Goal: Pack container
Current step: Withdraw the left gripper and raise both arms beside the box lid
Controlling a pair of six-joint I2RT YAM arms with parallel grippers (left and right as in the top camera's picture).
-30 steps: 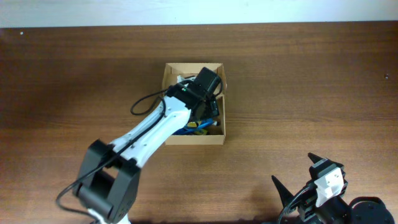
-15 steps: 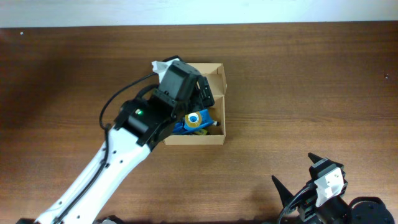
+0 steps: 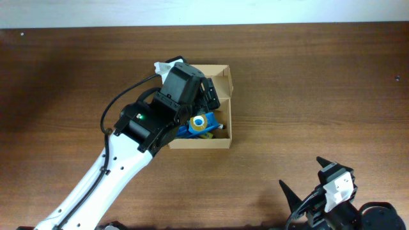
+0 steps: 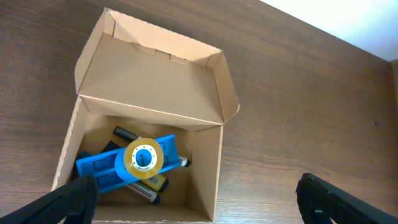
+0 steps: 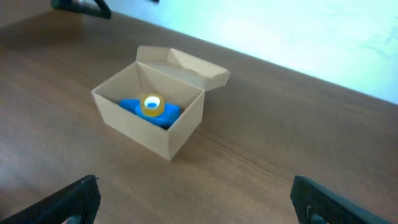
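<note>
Box (image 4: 206,171) sits open on table (image 4: 298,93), flap up, w/ yellow tape roll (image 4: 130,160) atop blue piece (image 4: 98,168) inside. My L claw (image 4: 193,193) hangs over it, fingers spread wide, empty. R claw (image 5: 194,186) well apart from box, also spread, empty.

Overhead view: illumination is even and diffuse; the table (image 3: 319,83) carries a faint sheen, shadows are soft, and focus is sharp throughout. Left wrist view: detail is crisp, the upper right corner is blown out to white, and the box (image 4: 149,81) interior is shaded. Right wrist view: soft and hazy overall, with a washed-out pale band along the top; the fingers (image 5: 68,199) at the lower corners are dark and fairly sharp.
</note>
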